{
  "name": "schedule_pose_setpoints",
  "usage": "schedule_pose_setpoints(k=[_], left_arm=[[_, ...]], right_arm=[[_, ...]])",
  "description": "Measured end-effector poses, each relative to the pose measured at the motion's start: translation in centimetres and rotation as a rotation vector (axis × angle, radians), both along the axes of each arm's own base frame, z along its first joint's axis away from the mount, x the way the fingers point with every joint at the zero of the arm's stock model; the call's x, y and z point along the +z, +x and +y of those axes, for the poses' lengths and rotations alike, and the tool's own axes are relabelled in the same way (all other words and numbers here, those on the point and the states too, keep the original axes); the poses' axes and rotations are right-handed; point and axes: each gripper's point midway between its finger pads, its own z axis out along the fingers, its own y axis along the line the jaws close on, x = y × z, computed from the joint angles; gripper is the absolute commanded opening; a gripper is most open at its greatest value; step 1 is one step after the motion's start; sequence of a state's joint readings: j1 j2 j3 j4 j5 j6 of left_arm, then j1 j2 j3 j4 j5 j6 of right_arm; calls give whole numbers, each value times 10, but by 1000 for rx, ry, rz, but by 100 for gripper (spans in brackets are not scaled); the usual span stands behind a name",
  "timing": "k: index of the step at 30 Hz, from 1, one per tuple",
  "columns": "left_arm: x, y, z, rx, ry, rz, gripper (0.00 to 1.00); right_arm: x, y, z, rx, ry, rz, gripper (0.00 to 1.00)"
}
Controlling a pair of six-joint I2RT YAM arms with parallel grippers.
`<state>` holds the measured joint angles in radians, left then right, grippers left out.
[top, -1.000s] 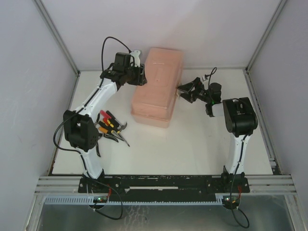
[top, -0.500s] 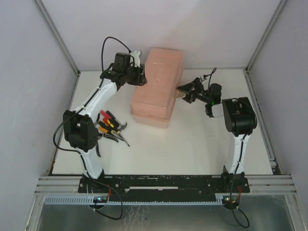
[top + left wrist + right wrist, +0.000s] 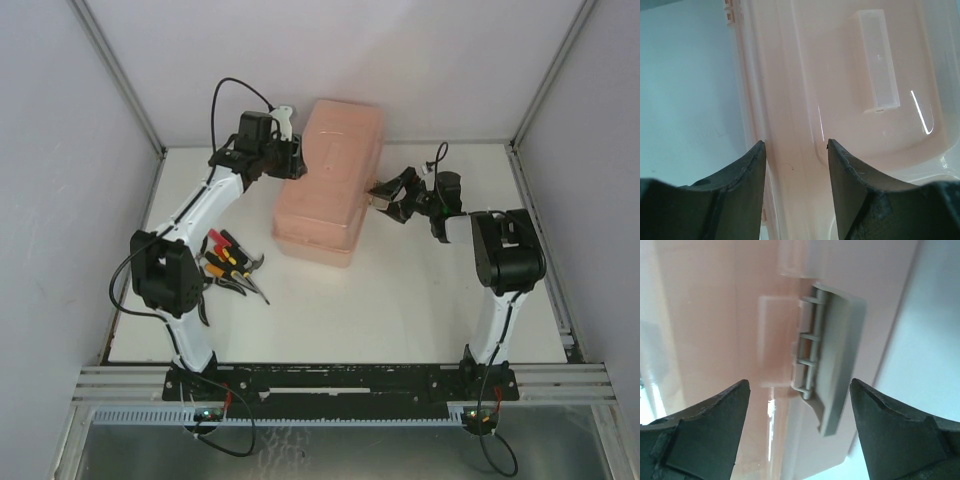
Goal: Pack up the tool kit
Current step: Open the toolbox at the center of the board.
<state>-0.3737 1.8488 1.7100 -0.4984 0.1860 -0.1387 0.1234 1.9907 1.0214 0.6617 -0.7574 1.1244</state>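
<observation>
The salmon-pink toolbox (image 3: 325, 190) lies closed in the middle of the table. My left gripper (image 3: 298, 165) is at its far left edge. In the left wrist view the jaws (image 3: 795, 145) sit close against either side of the box's rim (image 3: 790, 165). My right gripper (image 3: 385, 197) is at the box's right side, open. Its fingers (image 3: 799, 381) stand wide on either side of the grey latch (image 3: 832, 350) without touching it. The loose tools (image 3: 232, 265), with red, yellow and black handles, lie in a pile left of the box.
White walls with metal posts close in the table on three sides. My left arm's elbow (image 3: 160, 280) hangs just beside the tool pile. A black cable (image 3: 225, 95) loops above the left wrist.
My right arm's elbow has swung a little to the right while its gripper stays by the latch. The box's far right corner has shifted slightly right. The left arm has held still.
</observation>
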Motion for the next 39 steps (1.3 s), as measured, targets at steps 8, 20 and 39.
schedule_pose_setpoints(k=[8, 20, 39], left_arm=[[0, -10, -21, -66, -5, -9, 52], [2, -60, -73, -167, -90, -6, 56], [9, -167, -121, -278, -182, 73, 78]], right_arm=[[-12, -28, -27, -85, -149, 43, 85], [-6, -107, -76, -120, -262, 32, 84], [69, -207, -109, -256, -381, -231, 86]])
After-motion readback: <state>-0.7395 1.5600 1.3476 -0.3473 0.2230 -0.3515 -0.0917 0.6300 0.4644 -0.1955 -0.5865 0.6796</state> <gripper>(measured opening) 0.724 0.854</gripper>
